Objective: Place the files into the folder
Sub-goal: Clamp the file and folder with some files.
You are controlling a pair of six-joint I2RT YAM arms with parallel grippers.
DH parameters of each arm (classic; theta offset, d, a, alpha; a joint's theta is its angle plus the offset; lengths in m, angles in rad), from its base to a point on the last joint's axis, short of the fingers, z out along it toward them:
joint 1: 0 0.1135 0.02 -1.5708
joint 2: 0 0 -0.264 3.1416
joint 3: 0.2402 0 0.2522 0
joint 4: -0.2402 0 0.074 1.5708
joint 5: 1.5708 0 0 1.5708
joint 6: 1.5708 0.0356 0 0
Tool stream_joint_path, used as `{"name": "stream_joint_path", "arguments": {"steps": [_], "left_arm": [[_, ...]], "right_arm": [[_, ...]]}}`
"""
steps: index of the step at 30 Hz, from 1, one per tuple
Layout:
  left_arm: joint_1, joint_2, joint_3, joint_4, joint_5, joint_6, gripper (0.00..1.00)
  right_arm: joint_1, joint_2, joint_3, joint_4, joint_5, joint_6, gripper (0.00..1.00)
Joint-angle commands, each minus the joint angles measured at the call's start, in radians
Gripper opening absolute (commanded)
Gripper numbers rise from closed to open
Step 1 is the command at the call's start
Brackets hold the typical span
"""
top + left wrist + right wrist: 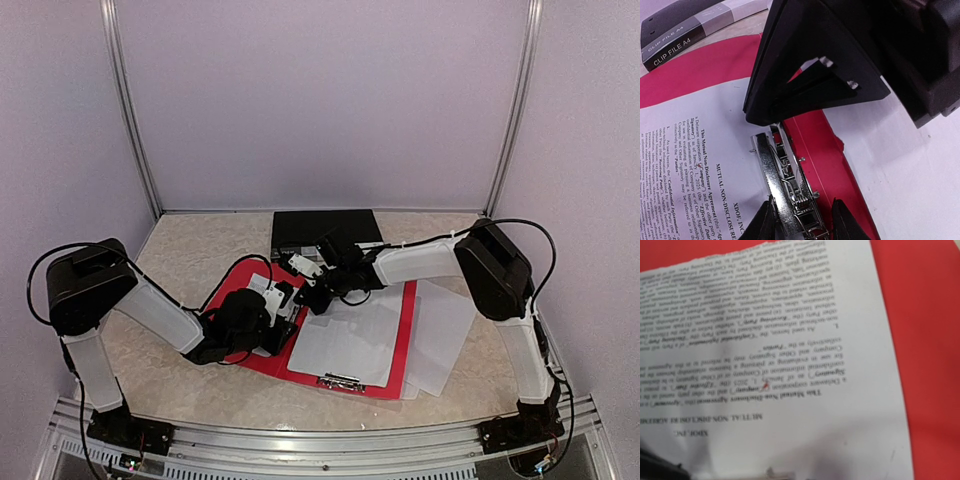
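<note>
The red folder point(400, 345) lies open on the table. My left gripper point(283, 318) is shut on the folder's metal clip point(782, 180), one finger on each side of it. A printed file point(690, 150) lies on the red panel with its top edge at the clip. My right gripper point(312, 297) is shut, and its black fingertips point(760, 112) rest on that printed file just beyond the clip. In the right wrist view the printed file point(765, 365) fills the frame over the red folder point(935, 340); a black fingertip shows at the lower left corner there. Blank files point(350, 340) lie on the folder's right panel.
A black CLIP FILE A4 box point(325, 232) lies behind the folder. More white sheets point(448, 335) spread off the folder's right edge onto the table. A second metal clip point(340, 381) sits on the folder's near edge. Metal frame posts and walls enclose the table.
</note>
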Motion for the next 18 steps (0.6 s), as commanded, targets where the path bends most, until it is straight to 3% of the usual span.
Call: {"name": "stream_joint_path", "arguments": {"steps": [1,18], "left_arm": [[0.0,0.003,-0.022,-0.074,0.08,-0.001,0.32],[0.0,0.01,-0.03,-0.069,0.097,-0.006,0.32]], "right_arm": [[-0.016,0.121,-0.078,-0.306,0.1,-0.03,0.0],[-0.005,-0.018,-0.035,-0.287,0.02,-0.022,0.0]]}}
